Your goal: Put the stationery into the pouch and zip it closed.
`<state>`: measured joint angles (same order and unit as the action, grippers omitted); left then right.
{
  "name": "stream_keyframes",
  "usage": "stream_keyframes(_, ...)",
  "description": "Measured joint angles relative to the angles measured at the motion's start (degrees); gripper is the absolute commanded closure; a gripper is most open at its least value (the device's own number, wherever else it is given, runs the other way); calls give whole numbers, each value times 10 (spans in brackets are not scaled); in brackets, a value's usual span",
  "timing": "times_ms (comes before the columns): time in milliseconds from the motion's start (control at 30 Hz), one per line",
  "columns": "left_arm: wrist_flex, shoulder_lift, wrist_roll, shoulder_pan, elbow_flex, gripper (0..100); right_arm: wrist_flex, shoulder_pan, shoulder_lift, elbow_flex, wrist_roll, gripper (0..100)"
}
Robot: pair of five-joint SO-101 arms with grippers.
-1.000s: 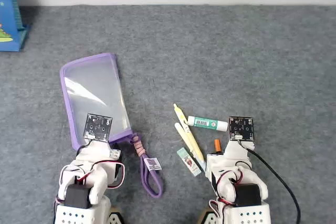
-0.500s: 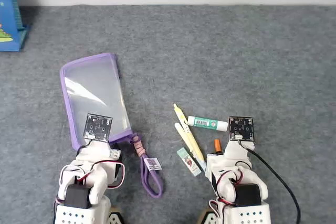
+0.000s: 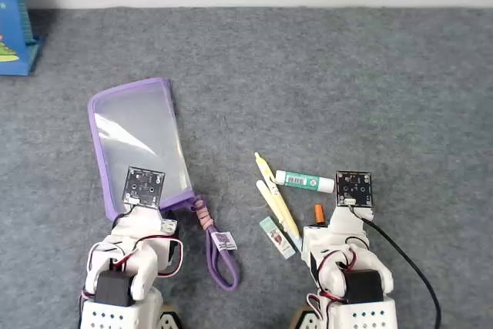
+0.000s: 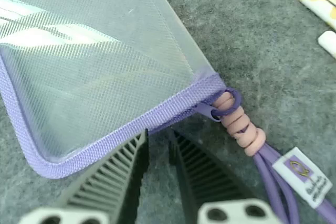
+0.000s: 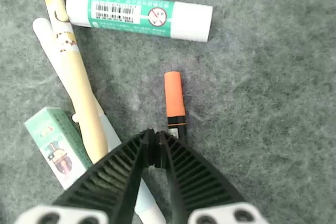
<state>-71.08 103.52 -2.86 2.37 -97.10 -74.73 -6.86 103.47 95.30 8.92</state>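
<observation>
1. Your left pincer (image 4: pixel 157 136), narrowly spread, sits at the pouch (image 4: pixel 89 61)'s near purple edge; the table (image 3: pixel 347 75) runs on well beyond it.
2. Your right pincer (image 5: pixel 156 132), pressed together, hovers over the orange marker (image 5: pixel 174 98)'s end.
3. Beside that one marker lie two pens (image 5: pixel 72 72), one glue stick (image 5: pixel 139 14) and one green box (image 5: pixel 55 142).

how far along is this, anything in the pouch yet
Nothing looks done: the pouch lies flat and looks empty. Nothing is in hand; the left pincer sits slightly open at the pouch's zipper corner, and the right pincer is shut above the orange marker. Left to do: the marker, glue stick, yellow pen, white pen and small green box all lie on the table. Then comes the zipping.
</observation>
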Motion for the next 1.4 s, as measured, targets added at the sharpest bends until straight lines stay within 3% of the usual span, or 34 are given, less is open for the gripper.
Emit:
stream_keyframes(233,0,0,0,0,0,931,-12,2,1,-4,0,983)
stream_keyframes(400,0,0,0,0,0,931,-17,45,1,-25,-3,983)
stream_keyframes(633,0,0,0,0,0,931,-8,20,1,-29,-112,983)
stream_keyframes(833,-9,0,0,5,0,931,23,16,1,-49,-93,983)
stream_keyframes(1067,-33,0,7,-55,43,929,24,-4,1,-127,-69,986)
stream_keyframes(1167,-46,0,62,-91,89,930,11,-51,2,-154,-66,985)
stream_keyframes(1267,-46,0,91,-151,122,930,-4,-109,7,-178,-48,984)
stream_keyframes(1400,-20,0,45,-270,132,929,-3,-148,0,-186,-37,987)
